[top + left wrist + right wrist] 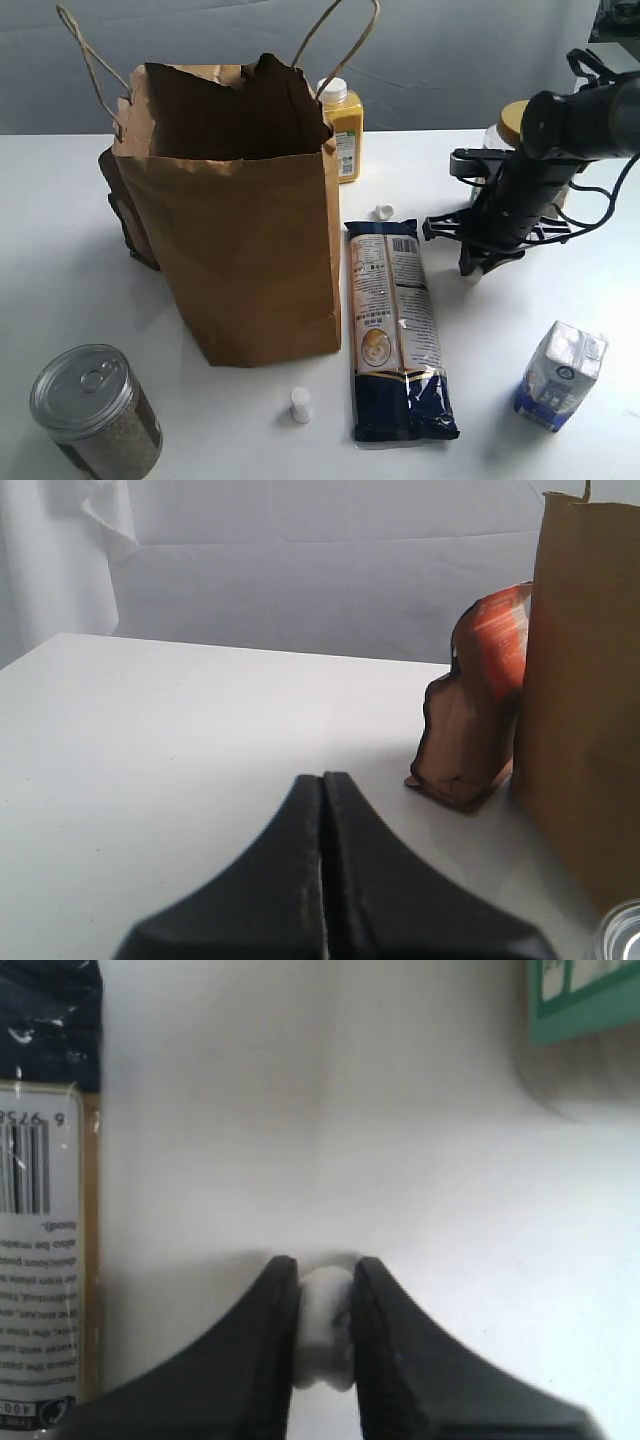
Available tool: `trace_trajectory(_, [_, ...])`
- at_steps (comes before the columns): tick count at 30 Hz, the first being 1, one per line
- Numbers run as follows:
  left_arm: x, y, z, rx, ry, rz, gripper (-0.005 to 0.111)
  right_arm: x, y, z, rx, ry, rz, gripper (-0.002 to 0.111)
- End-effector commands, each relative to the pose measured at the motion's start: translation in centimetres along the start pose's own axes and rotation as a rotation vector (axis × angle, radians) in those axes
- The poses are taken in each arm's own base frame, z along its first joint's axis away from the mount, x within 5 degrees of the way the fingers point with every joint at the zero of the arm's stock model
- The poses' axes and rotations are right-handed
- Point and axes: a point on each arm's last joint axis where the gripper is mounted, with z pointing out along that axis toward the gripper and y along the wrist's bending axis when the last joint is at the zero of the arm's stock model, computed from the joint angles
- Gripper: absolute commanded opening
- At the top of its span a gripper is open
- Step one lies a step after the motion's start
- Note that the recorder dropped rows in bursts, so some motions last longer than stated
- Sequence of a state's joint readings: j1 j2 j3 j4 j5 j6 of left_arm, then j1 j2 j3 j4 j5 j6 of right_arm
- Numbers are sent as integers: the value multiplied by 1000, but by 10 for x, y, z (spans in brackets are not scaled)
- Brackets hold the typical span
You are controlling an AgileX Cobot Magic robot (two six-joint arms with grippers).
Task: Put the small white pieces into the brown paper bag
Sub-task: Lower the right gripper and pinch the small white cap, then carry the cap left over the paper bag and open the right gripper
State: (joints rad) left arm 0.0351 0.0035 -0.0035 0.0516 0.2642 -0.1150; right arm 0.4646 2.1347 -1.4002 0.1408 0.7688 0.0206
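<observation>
Status: early stage. No piece is seen inside the brown paper bag (250, 250), which stands upright and open-topped at the left-centre of the table (560, 270). Its interior is dark, so its contents cannot be confirmed.

Small white pieces, three counted, all outside the bag:
- One is pinched between the fingers of the right gripper (325, 1275); this piece (325, 1340) sits at or very near table level, right of the long snack packet (397, 320).
- One (300, 405) stands on the table in front of the bag, just left of the packet's lower end.
- One (381, 211) lies at the packet's upper end, near the yellow bottle (343, 130).

Grippers:
- Right: jaws closed onto the piece, with contact on both sides. In the exterior view the gripper (478, 268) is down at the table, well apart from the bag.
- Left gripper (323, 780): jaws pressed together with nothing between them, well above bare table, with the dark pouch (470, 730) and the bag's side ahead of it.

Assessment: the first pick appears secured but not lifted. The carry to the bag mouth, the release, and two further picks are left to do.
</observation>
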Motion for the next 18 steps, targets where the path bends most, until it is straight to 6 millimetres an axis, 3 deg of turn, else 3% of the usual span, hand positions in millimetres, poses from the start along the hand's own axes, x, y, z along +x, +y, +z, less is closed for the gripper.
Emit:
trace_trajectory(1, [1,0,0,8,-2,-12,0,2,4,-2,-19,25,-8,1])
trace_trajectory(5, [1,0,0,8,-2,-12,0,3,12,-13,-98,31,-27,0])
trace_trajectory(11, [1,0,0,8,-2,-12,0,13,33,-58,-145,-31,-101,0])
trace_trajectory(18, [1,0,0,8,-2,-12,0,62,57,-112,-163,-195,-189,0])
